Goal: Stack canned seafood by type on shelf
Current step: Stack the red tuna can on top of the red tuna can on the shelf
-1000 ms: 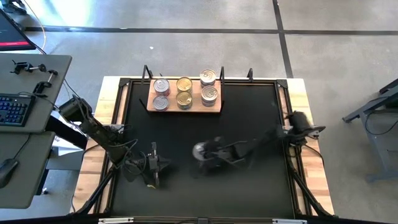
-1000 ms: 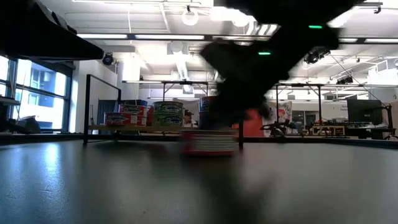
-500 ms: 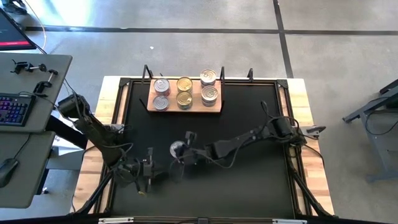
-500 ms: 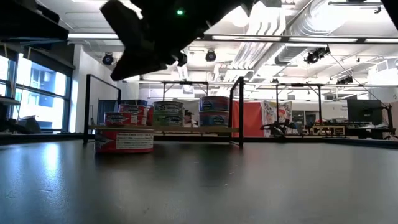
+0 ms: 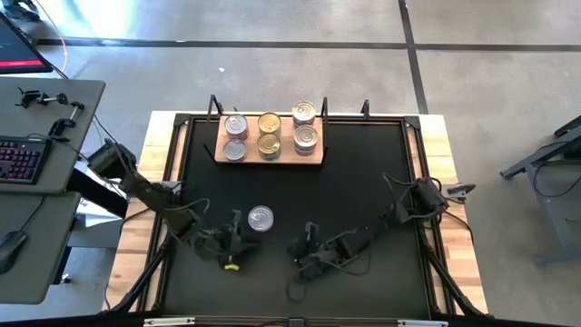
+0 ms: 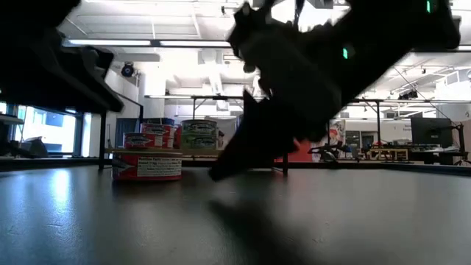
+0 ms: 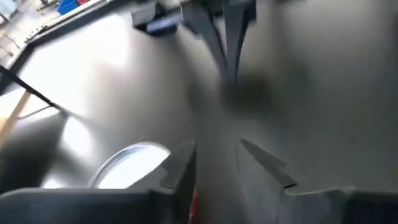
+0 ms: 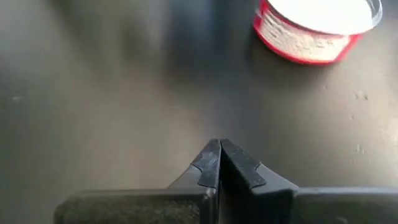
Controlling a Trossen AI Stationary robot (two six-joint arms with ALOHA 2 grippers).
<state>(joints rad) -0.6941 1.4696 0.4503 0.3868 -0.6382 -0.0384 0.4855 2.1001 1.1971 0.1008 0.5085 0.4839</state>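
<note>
Counting more than six tins [image 5: 270, 133] on shelf [image 5: 313, 156], one loose tin [image 5: 260, 218].

More than seven tins of canned seafood in all: six stacks or single tins on the wooden shelf [image 5: 269, 154], two silver-lidded [image 5: 235, 124] in its left column, two gold-lidded [image 5: 269, 123] in the middle, two silver-lidded [image 5: 304, 113] at the right. One red-sided tin [image 5: 260, 218] sits alone on the black mat [image 5: 363, 182]. Two robot arms.
</note>
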